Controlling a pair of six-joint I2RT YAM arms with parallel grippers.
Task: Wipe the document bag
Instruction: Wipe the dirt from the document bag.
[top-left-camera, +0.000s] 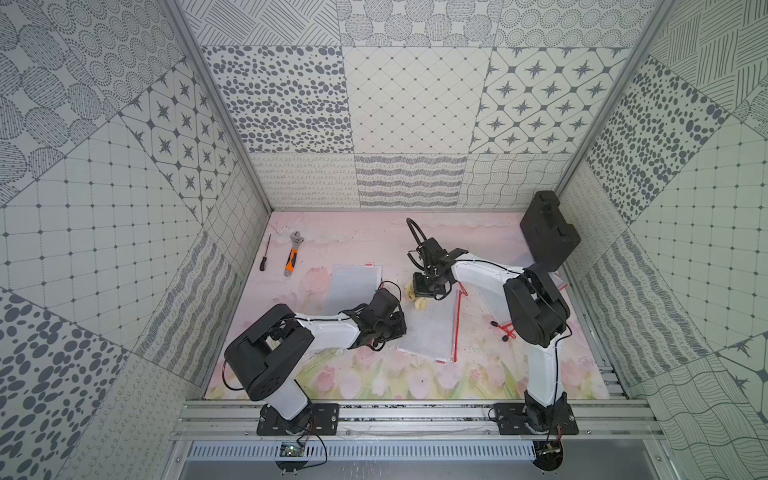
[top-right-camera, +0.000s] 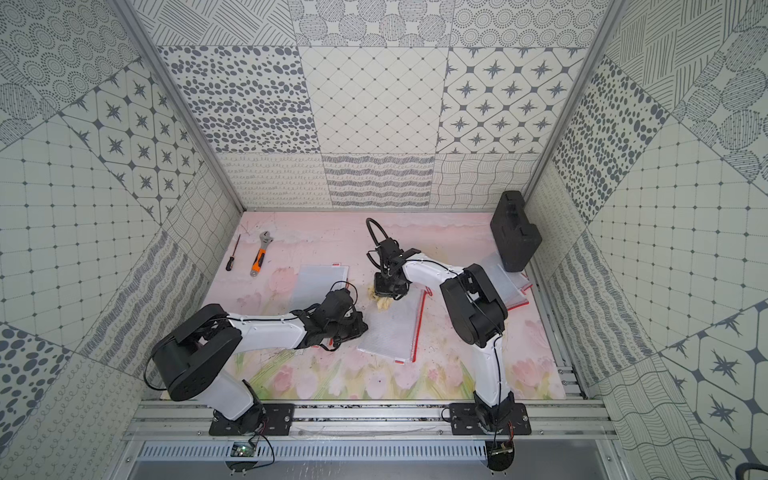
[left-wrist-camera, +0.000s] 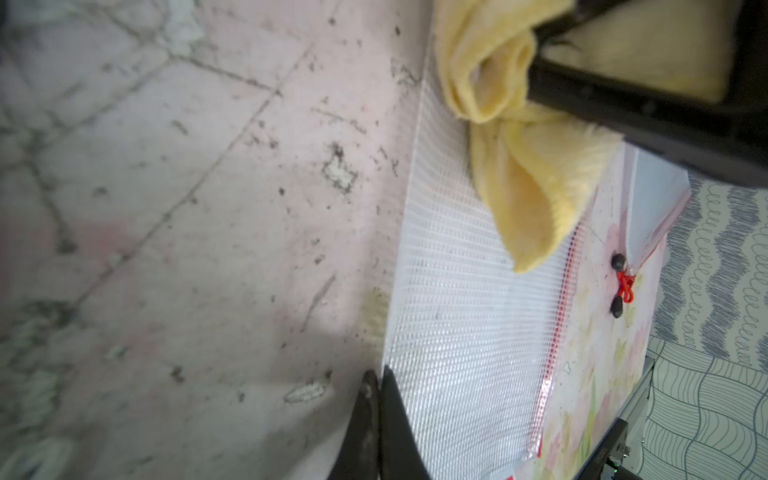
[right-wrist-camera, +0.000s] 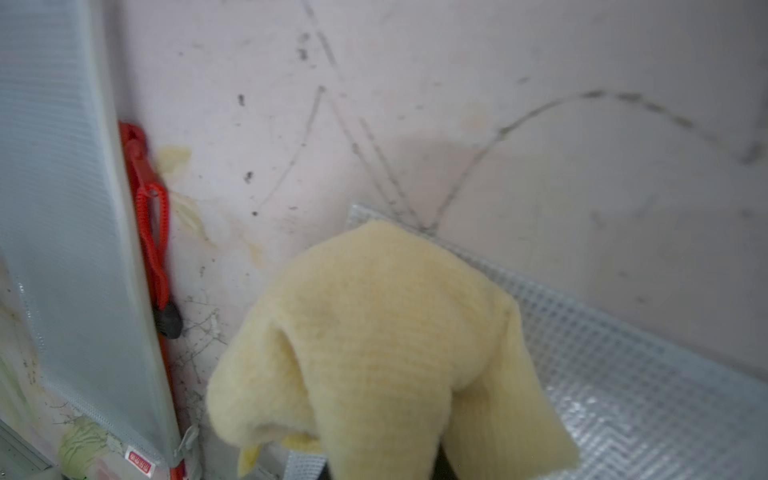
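A clear mesh document bag (top-left-camera: 432, 332) (top-right-camera: 392, 328) with a red zipper edge lies flat mid-mat. My right gripper (top-left-camera: 428, 291) is shut on a yellow cloth (top-left-camera: 417, 300) (right-wrist-camera: 374, 332), which rests on the bag's far corner and hides the jaws in the right wrist view. My left gripper (left-wrist-camera: 376, 376) is shut, its fingertips down at the bag's near left edge (left-wrist-camera: 465, 332). Whether they pinch that edge I cannot tell. In the left wrist view the cloth (left-wrist-camera: 532, 178) hangs from the right gripper onto the mesh.
A second clear bag (top-left-camera: 355, 286) lies behind the left arm, and more bags (top-right-camera: 505, 278) sit under the right arm's elbow. A black case (top-left-camera: 548, 232) leans in the back right corner. An orange-handled wrench (top-left-camera: 293, 253) and a screwdriver (top-left-camera: 265, 253) lie back left.
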